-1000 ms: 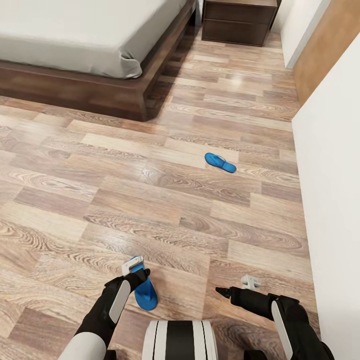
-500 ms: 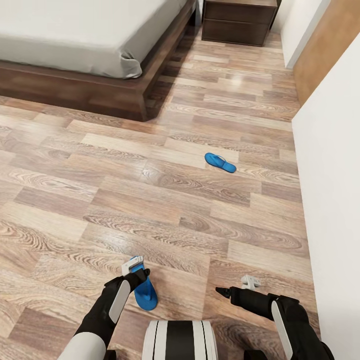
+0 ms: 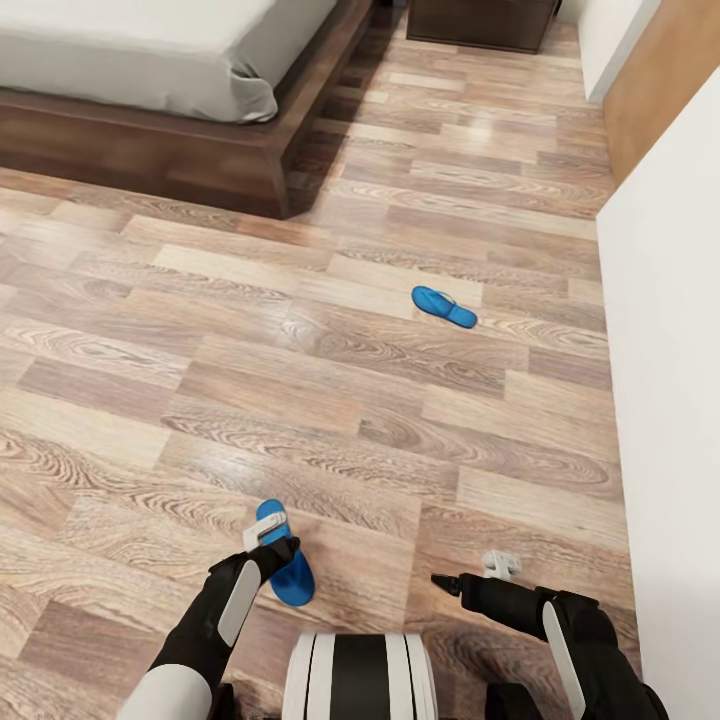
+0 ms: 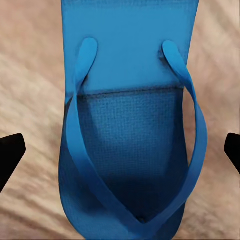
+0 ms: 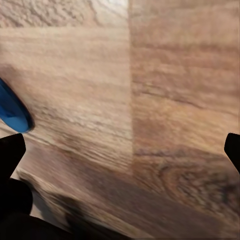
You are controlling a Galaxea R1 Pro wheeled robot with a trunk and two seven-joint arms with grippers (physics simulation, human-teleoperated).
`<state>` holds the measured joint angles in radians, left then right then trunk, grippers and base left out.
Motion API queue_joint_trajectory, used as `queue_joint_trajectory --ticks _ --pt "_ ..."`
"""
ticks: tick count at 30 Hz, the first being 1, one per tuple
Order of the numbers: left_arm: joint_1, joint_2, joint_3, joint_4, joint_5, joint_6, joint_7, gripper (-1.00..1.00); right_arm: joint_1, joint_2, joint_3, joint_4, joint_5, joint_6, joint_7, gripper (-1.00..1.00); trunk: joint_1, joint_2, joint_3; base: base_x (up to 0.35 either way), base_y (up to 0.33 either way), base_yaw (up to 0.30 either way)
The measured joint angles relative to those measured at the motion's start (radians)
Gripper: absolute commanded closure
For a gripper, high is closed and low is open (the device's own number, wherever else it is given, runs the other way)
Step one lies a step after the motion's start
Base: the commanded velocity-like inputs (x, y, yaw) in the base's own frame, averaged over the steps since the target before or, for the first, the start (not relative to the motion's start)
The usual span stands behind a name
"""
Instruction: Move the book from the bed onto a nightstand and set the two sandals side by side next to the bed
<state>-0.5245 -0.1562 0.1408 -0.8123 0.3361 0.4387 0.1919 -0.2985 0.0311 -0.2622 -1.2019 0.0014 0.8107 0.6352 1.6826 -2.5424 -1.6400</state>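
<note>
Two bright blue sandals lie on the wood-plank floor. The near sandal (image 3: 284,567) lies just in front of my base, directly under my left gripper (image 3: 266,531). In the left wrist view this sandal (image 4: 131,125) spreads between the two dark fingertips, which stand wide apart and touch nothing, so the gripper is open. The far sandal (image 3: 444,307) lies mid-floor to the right. My right gripper (image 3: 500,564) hovers open over bare floor, and the near sandal's edge (image 5: 12,111) shows in the right wrist view. The bed (image 3: 150,150) is at far left and the nightstand (image 3: 480,22) at the far wall. The book is out of view.
A white wall (image 3: 670,380) runs close along my right side, with a tan wood-panelled wall (image 3: 660,90) beyond it. The bed's dark wooden frame corner (image 3: 280,195) juts toward the open floor between the sandals.
The whole view has shifted: bed, floor and both sandals sit higher in the picture, and the nightstand is cut off at the top. The near sandal reaches farther past my left gripper. Both arms hold their pose.
</note>
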Motion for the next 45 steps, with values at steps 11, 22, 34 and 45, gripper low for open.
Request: queue_joint_trajectory --ticks 11,22,34,45 --pt "0.0 -0.001 0.0 0.0 0.0 0.0 0.0 -1.0 0.0 0.0 0.0 0.0 0.0 0.0 0.0 -1.0 0.0 0.0 -0.004 0.0 0.0 0.0" --pt "0.0 -0.001 0.0 0.001 0.0 0.0 0.0 -1.0 0.0 0.0 0.0 0.0 0.0 0.0 0.0 -1.0 0.0 0.0 -0.004 0.0 -0.042 0.0" --pt "0.0 -0.001 0.0 0.0 0.0 0.0 0.0 -1.0 0.0 0.0 0.0 0.0 0.0 0.0 0.0 -1.0 0.0 0.0 -0.004 0.0 -0.008 0.0" --pt "0.0 -0.001 0.0 0.0 0.0 0.0 0.0 -1.0 0.0 0.0 0.0 0.0 0.0 0.0 0.0 -1.0 0.001 0.0 -0.008 0.0 0.0 0.0"
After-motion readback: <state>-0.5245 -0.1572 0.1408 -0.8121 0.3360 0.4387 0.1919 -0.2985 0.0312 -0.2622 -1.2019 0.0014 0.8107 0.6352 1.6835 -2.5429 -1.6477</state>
